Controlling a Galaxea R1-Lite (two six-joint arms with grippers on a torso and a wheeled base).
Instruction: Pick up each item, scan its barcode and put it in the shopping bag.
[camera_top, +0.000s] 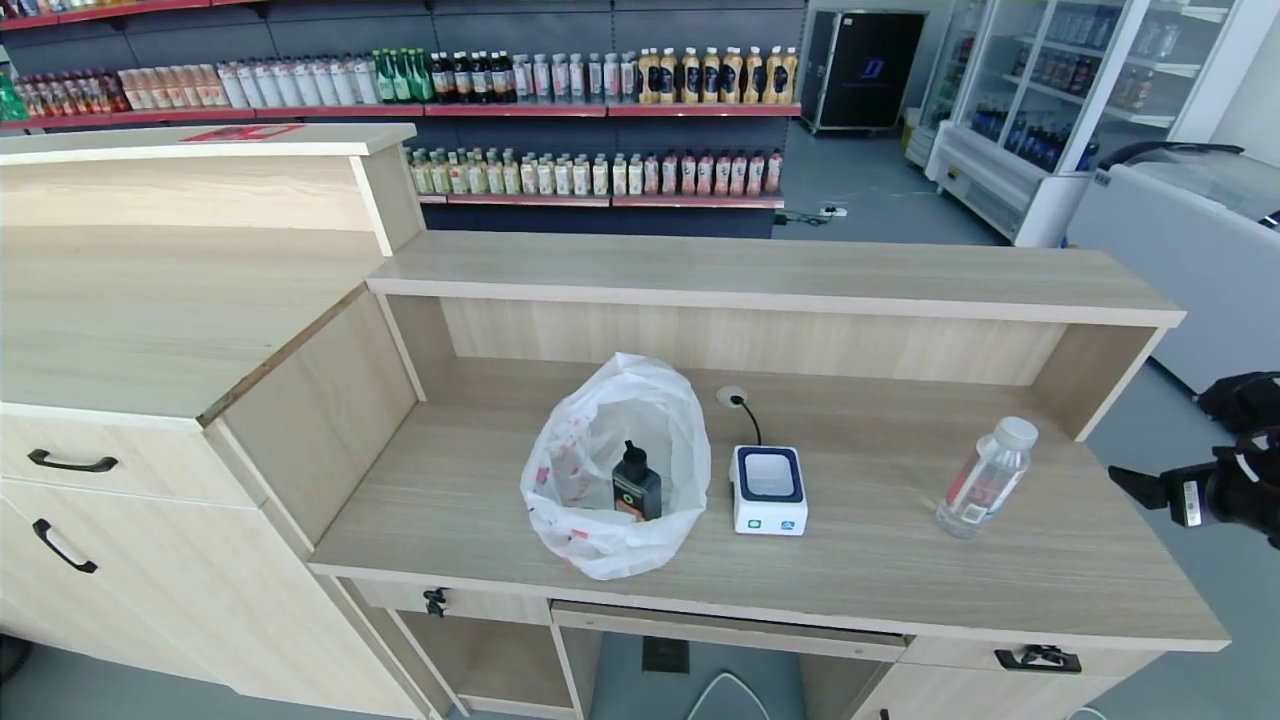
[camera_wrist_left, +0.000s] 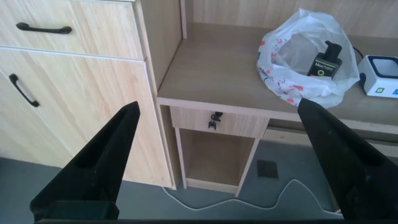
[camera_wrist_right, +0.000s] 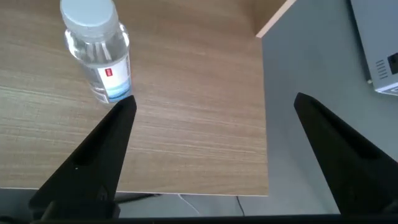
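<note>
A clear water bottle (camera_top: 985, 477) with a white cap stands upright on the right part of the wooden counter (camera_top: 860, 570). My right gripper (camera_top: 1135, 487) hangs open past the counter's right end, apart from the water bottle (camera_wrist_right: 98, 53); its fingers (camera_wrist_right: 93, 162) hold nothing. The white shopping bag (camera_top: 615, 465) stands open at mid-counter with a black bottle (camera_top: 636, 483) upright inside. A white barcode scanner (camera_top: 768, 488) sits just right of the bag. My left gripper (camera_wrist_left: 219, 106) is open and empty, raised in front of the counter's left corner, with the bag (camera_wrist_left: 308, 56) beyond it.
A raised shelf (camera_top: 770, 275) overhangs the back of the counter. A taller cabinet (camera_top: 150, 320) with drawer handles (camera_top: 70, 462) adjoins on the left. The scanner's cable runs to a hole (camera_top: 732, 397) behind it. A chest freezer (camera_top: 1190, 240) stands at the right.
</note>
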